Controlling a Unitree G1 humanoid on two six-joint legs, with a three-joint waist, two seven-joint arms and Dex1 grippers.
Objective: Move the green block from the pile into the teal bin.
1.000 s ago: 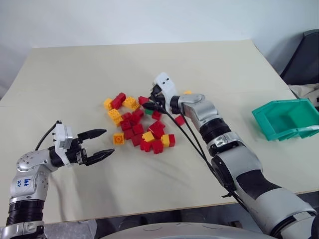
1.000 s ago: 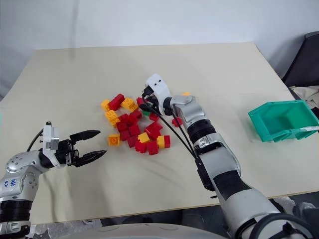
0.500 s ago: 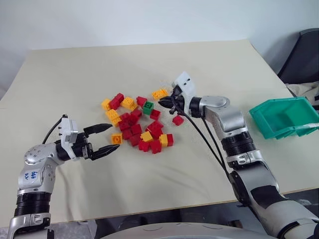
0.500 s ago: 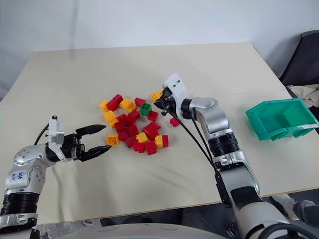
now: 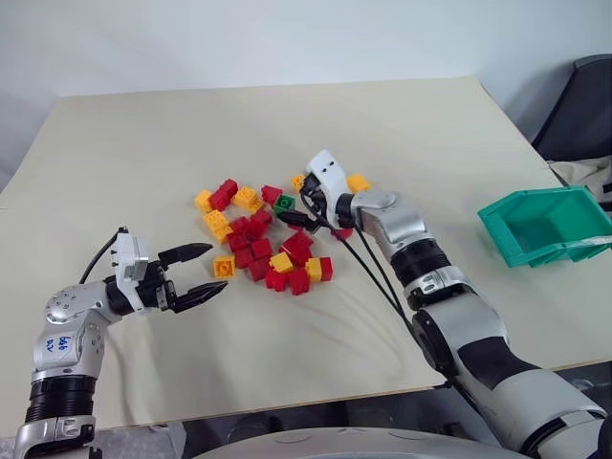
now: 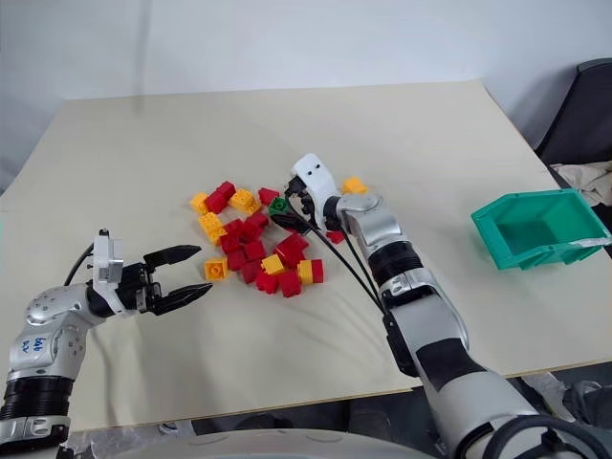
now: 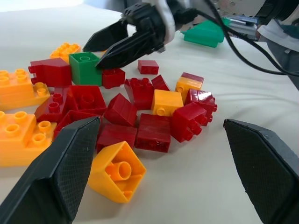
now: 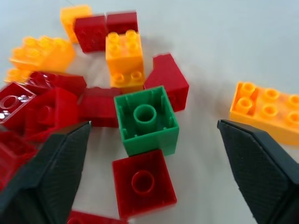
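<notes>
Right pincer back at pile — beige table, white wall.

Small white sticker on the left arm, blue handwritten marks, possibly "646" above a second unclear line, too small to read with certainty, no other legible text, labels or numbers anywhere

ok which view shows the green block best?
Right wrist view: the green block sits centred between the open right gripper, hollow side up. Left wrist view shows it from the side, behind red bricks. Both eye views show it small, by the gripper.
</notes>
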